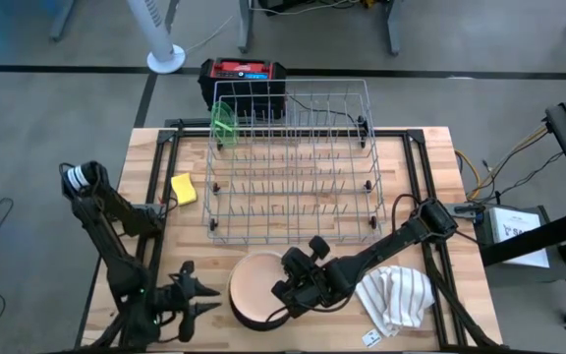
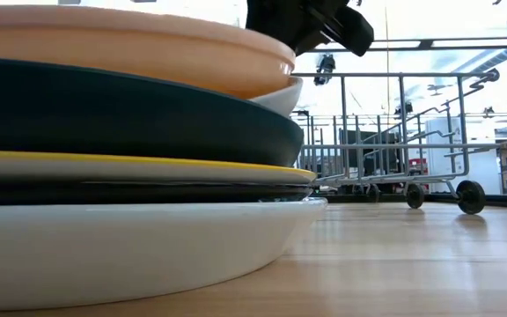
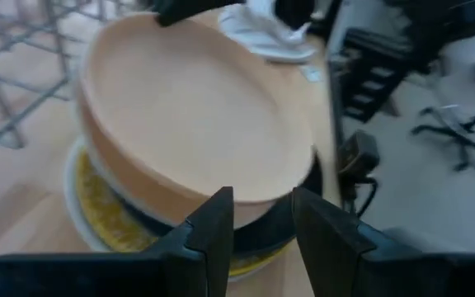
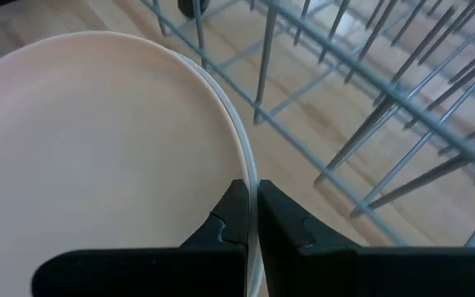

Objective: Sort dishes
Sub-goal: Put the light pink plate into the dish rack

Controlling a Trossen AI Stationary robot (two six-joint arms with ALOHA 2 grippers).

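The right gripper [image 1: 293,287] is clamped on the rim of the peach plate [image 1: 255,285], atop the dish stack at lower centre. The left gripper [image 1: 202,298], lower left, stands apart beside it. A lime-green dish [image 1: 224,122] sits in the wire rack [image 1: 293,162].

A: Overhead view: even, diffuse room light on the wooden table [image 1: 293,157]; soft, short shadows lie under the wire rack [image 1: 293,162] and both arms. No glare.

B: Table-level view: strong backlight from the bright room beyond. The stack of dishes [image 2: 130,150] is close to the lens and soft; the top plate's rim catches a pale sheen.

A: Left wrist view: blurred throughout, edges smeared. Right wrist view: sharper, with the peach plate [image 4: 97,157] evenly lit.
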